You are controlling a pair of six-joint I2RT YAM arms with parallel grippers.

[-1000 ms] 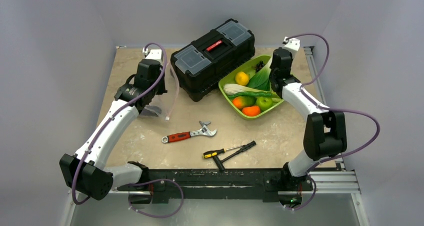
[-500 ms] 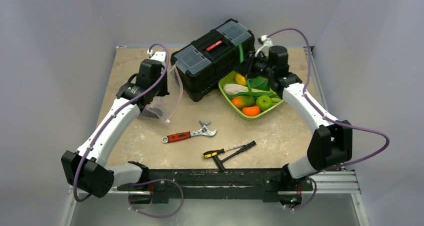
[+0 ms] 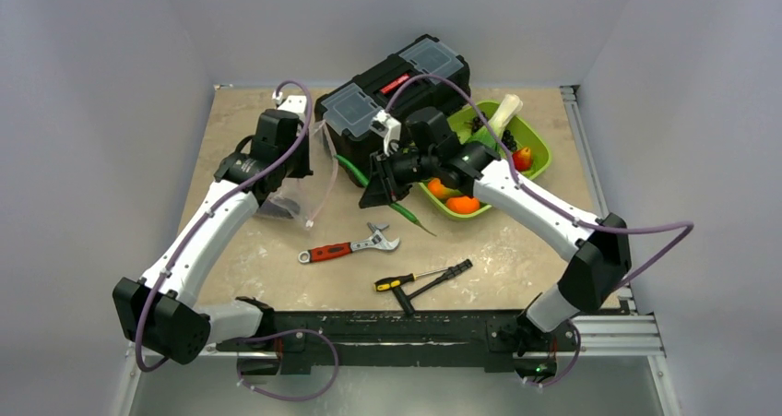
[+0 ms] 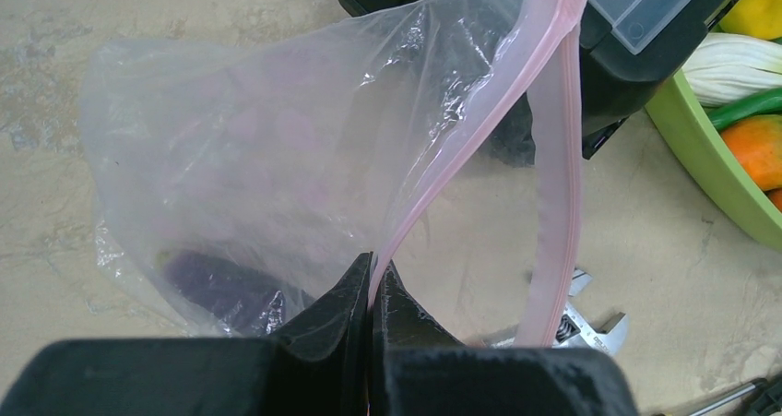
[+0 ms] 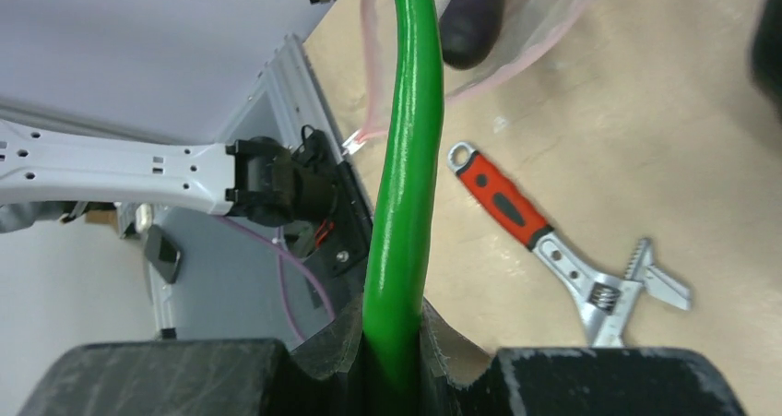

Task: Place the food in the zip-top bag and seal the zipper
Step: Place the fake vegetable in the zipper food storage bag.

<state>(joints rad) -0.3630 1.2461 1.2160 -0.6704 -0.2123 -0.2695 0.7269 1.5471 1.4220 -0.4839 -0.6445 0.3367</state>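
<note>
Left gripper [image 4: 372, 270] is pressed tight on one lip of the pink zipper [image 4: 558, 158], holding the zip-top bag [image 4: 277, 148] open just left of the toolbox [image 3: 392, 102]. Its wrist cam shows the dark purple piece [image 4: 221, 282] lying in the bag's bottom, which the top view shows just as a dark shape. Right gripper [image 5: 392, 331] is pinching the slim green pod [image 5: 406, 158] just in front of the toolbox. Only the top view shows the pod's thin tail poking out behind the fingers. Green tray [image 3: 544, 158] sits right of the toolbox.

Black toolbox [image 3: 392, 107] at the far edge, lime tray [image 3: 540, 162] far-right, wrench [image 3: 349, 247] in the middle, screwdrivers [image 3: 396, 283] by the near edge.
</note>
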